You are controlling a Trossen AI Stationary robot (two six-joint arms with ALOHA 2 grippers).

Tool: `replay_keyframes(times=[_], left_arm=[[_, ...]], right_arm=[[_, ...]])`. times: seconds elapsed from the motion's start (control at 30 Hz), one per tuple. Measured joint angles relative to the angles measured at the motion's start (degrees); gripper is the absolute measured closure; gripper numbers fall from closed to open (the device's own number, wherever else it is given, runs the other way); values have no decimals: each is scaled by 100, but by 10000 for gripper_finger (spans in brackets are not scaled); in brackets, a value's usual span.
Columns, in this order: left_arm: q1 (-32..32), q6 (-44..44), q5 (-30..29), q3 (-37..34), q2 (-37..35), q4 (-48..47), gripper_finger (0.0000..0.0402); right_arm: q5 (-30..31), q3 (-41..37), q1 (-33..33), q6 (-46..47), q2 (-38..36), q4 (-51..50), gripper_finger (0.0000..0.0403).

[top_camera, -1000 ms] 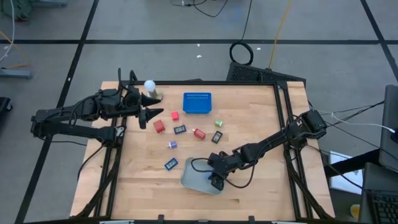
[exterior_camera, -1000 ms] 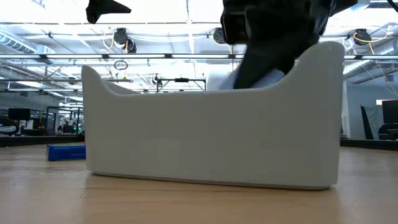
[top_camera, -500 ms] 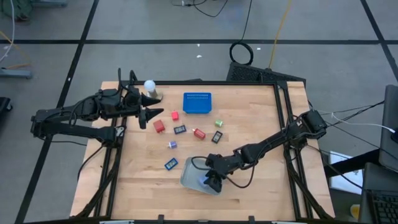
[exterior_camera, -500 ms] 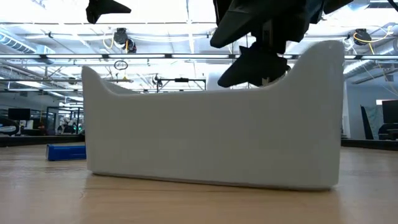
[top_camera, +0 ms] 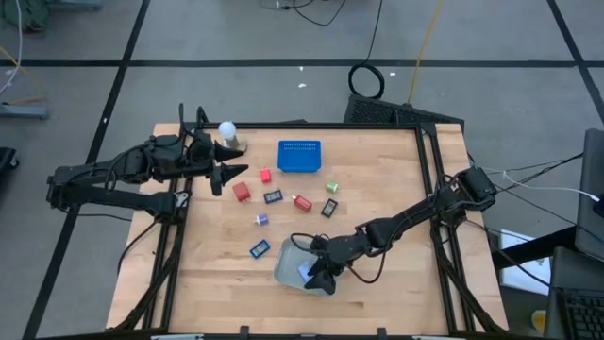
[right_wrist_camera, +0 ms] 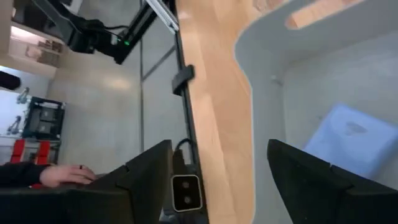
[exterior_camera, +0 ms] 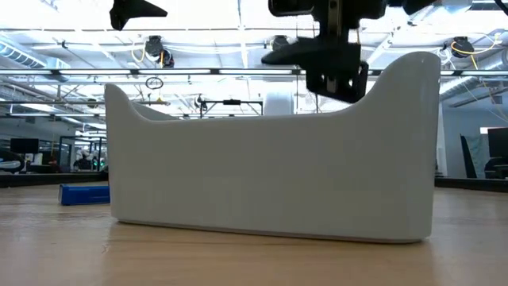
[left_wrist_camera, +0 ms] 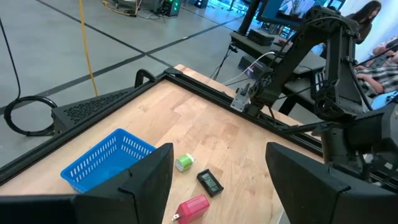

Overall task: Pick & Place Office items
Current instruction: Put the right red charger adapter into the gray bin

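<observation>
Office items sit in two places right now: one pale blue piece (right_wrist_camera: 346, 140) lies inside the white tray (top_camera: 288, 267) at the near edge of the tabletop (top_camera: 377, 189), and the rest are scattered mid-table. I can pick out a red block (top_camera: 243, 192), a smaller red one (top_camera: 266, 175), a black piece (top_camera: 274, 196), a red-and-white one (top_camera: 302, 202), a green one (top_camera: 332, 187), another black one (top_camera: 329, 208), a purple bit (top_camera: 261, 220) and a blue-framed one (top_camera: 260, 249) just beside the tray.

Right gripper (top_camera: 314, 274) hangs over the tray, fingers (right_wrist_camera: 146, 168) spread apart with nothing between them; the blue piece lies free on the tray floor beyond them. From table level the gripper shows just above the tray's wall (exterior_camera: 270, 175).

Left gripper (top_camera: 226, 173) waits at the far left of the tabletop near the white ball (top_camera: 226, 129), fingers (left_wrist_camera: 149, 180) parted and empty, facing the blue basket (top_camera: 299, 156).

To my eye this is the release step. Doing it well means lifting straight up, fingers kept wide, so neither tip catches the tray wall or nudges the dropped piece. Then swing to the nearest item, probably the blue-framed one, and come down squarely over it.

No readable brand or writing anywhere; the black pieces seem to have small display faces, too small to read.
</observation>
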Motion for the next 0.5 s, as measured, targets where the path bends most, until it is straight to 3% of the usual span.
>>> replay_keyframes(times=[0.2,0.5], left_arm=[[0,1,0,0,0,0,147],[0,0,0,0,0,0,147]], right_arm=[[335,2,-61,-384,-568,-439,151],[1186,4,-334,-803,-1834,-2113,151]])
